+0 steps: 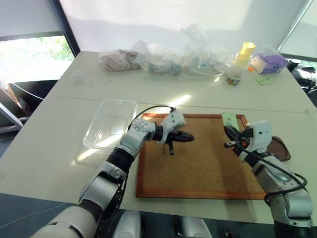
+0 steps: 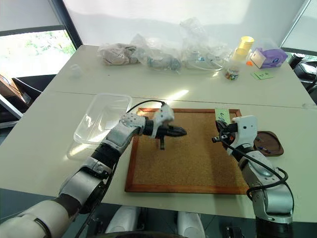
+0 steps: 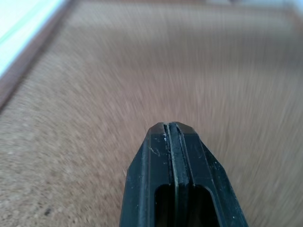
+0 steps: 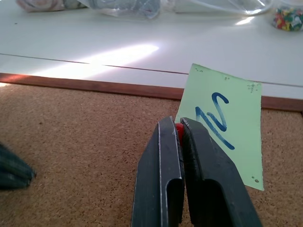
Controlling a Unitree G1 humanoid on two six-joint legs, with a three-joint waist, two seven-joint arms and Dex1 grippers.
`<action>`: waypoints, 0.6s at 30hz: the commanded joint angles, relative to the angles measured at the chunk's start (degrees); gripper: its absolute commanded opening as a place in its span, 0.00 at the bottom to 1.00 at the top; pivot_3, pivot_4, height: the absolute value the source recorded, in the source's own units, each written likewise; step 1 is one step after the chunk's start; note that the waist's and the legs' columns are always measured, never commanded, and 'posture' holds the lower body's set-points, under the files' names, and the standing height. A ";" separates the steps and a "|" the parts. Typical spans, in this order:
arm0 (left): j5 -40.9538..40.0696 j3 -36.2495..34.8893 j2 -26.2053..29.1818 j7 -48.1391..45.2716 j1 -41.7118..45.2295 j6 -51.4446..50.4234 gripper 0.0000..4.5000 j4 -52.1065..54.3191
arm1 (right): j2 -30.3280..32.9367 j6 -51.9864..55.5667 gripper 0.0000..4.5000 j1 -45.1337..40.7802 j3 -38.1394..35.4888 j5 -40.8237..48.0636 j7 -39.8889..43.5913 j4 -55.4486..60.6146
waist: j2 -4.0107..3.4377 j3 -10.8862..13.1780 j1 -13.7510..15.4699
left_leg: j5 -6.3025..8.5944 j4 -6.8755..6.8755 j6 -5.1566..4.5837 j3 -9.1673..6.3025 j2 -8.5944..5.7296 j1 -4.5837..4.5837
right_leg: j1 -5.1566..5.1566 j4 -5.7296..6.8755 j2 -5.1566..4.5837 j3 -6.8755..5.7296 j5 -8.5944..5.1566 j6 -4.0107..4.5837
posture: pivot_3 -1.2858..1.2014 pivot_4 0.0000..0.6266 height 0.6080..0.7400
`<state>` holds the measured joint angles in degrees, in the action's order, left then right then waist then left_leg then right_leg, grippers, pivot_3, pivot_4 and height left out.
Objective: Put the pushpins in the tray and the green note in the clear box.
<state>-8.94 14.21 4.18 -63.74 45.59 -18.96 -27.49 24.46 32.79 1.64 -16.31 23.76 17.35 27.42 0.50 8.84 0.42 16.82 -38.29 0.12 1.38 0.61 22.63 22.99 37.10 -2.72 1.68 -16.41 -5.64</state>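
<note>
Above the corkboard (image 1: 198, 158), the right gripper (image 4: 179, 130) clamps a red pushpin (image 4: 179, 128), green note (image 4: 227, 123) just beyond.

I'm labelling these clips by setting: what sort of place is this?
Probably an office or meeting room: a large white table by a window with a roller blind, holding desk supplies, namely a corkboard, a cup of pushpins and sticky notes.
</note>
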 commanded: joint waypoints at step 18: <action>-24.14 -23.93 -11.55 20.75 18.27 -37.70 0.99 -13.39 | 8.18 0.24 0.00 0.88 1.42 -2.48 3.29 11.58 | 0.11 0.06 0.04 | 0.00 0.01 0.01 0.00 -0.06 -0.02 | 0.00 -0.04 0.03 0.01 0.00 -0.02 | 0.52 0.24 1.00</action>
<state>-31.24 -7.99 -6.74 -43.77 61.68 -56.90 -39.52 32.17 33.47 2.81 -15.12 22.02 20.62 36.17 0.61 8.90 0.46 16.81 -38.27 0.13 1.37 0.56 22.61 23.00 37.05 -2.67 1.68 -16.42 -5.66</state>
